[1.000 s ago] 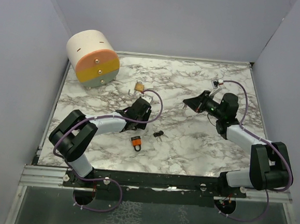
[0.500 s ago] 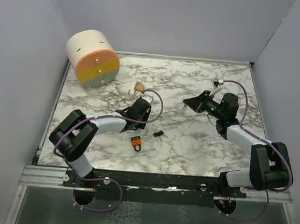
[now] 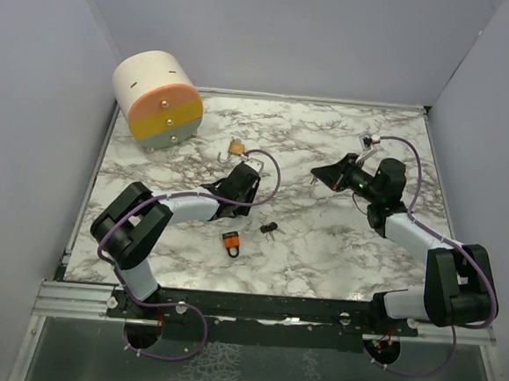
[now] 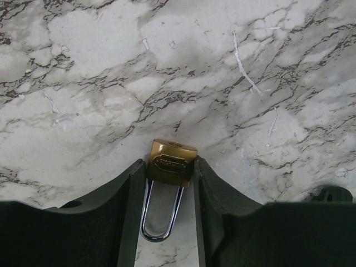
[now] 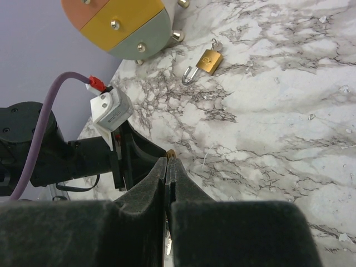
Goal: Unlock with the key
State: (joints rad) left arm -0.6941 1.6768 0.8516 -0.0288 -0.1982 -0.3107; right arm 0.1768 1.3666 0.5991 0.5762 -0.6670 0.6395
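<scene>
a: where's the lock?

b: the brass padlock [image 4: 171, 163] sits between the fingertips of the left gripper [image 4: 168, 167]. both fingers press on its body, the closed shackle points back toward the wrist, and the marble table [image 3: 339, 241] is under it.

a: and the right gripper [image 5: 168, 161]?

b: it hangs near the left one with its fingers pressed together. there's a small brass speck at their tips, but i can't tell whether that's a key pinched there or the lock beyond.

a: anything else around?

b: a second brass padlock [image 5: 210, 61], shackle open, near the drum [image 3: 156, 99]. an orange padlock [image 3: 230, 240] and black keys [image 3: 271, 228] lie close together nearer the arm bases.
</scene>
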